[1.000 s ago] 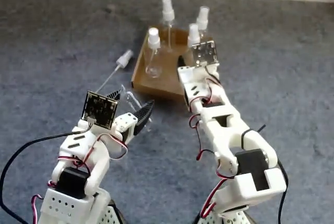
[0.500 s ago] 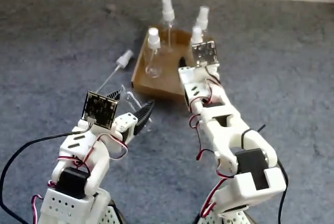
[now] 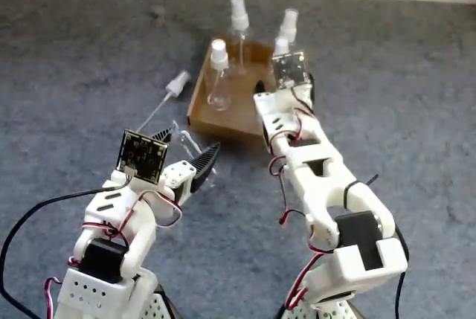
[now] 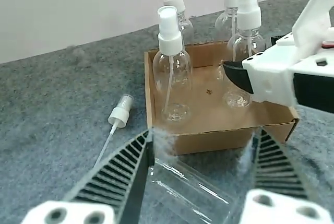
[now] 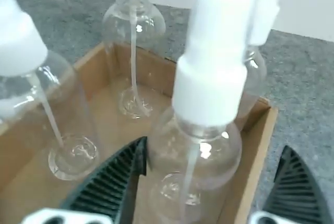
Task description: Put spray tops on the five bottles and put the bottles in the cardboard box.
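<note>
The cardboard box (image 3: 236,107) holds four capped clear bottles: one at its left (image 3: 218,73), one at the back (image 3: 239,27), and one at the right (image 5: 201,151). My right gripper (image 5: 214,148) is open, with a finger on each side of that right bottle, which stands on the box floor. The fourth capped bottle (image 3: 288,24) stands inside the box near its back right corner. My left gripper (image 4: 203,135) is part open well above the carpet, and a topless clear bottle (image 4: 190,195) lies between its fingers. A loose spray top (image 3: 177,84) with its long tube lies on the carpet left of the box.
Grey carpet (image 3: 89,59) covers the table, with free room to the left and to the right (image 3: 401,96) of the box. A pale wall runs along the far edge. The two arm bases stand at the near edge.
The right arm's wrist has edged a little farther over the box, and the bottle between its fingers has shifted slightly with it. The left arm has kept still.
</note>
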You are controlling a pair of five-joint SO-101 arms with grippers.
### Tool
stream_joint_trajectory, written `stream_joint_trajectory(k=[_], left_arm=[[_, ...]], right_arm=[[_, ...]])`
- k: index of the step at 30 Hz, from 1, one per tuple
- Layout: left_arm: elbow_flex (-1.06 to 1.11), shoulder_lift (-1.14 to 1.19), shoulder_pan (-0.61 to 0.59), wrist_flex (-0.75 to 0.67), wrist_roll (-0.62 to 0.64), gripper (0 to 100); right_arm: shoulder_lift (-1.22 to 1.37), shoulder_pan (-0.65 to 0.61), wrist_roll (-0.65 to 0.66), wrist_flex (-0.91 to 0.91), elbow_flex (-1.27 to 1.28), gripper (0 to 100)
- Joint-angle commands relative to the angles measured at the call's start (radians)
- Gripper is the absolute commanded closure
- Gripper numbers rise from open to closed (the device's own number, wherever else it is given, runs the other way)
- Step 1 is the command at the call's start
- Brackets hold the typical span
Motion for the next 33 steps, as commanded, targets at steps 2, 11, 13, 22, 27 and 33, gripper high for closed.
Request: stream_joint_trajectory(k=[2,11,13,22,27,33], left_arm=[[-0.005,-0.005,-0.004,-0.023,-0.005,76],[-0.005,-0.005,-0.004,-0.023,-0.005,76],[-0.005,-0.005,-0.004,-0.023,-0.005,76],[-0.082,-0.001,-0.068,-0.008,-0.005,76],[-0.271,0.065,-0.216,0.133,-0.006,76],[-0.542,0.381,-0.414,0.281,-0.118,76]], right_arm=[[-0.091,0.013,0.006,0.005,-0.056,68.4],[-0.282,0.013,0.006,0.168,-0.062,68.4],[-0.329,0.013,0.006,0.200,-0.062,68.4],[-0.575,-0.047,0.005,0.806,-0.294,69.0],[-0.588,-0.232,0.005,1.135,-0.409,76.9],[-0.469,-0.450,0.005,1.170,-0.410,77.0]])
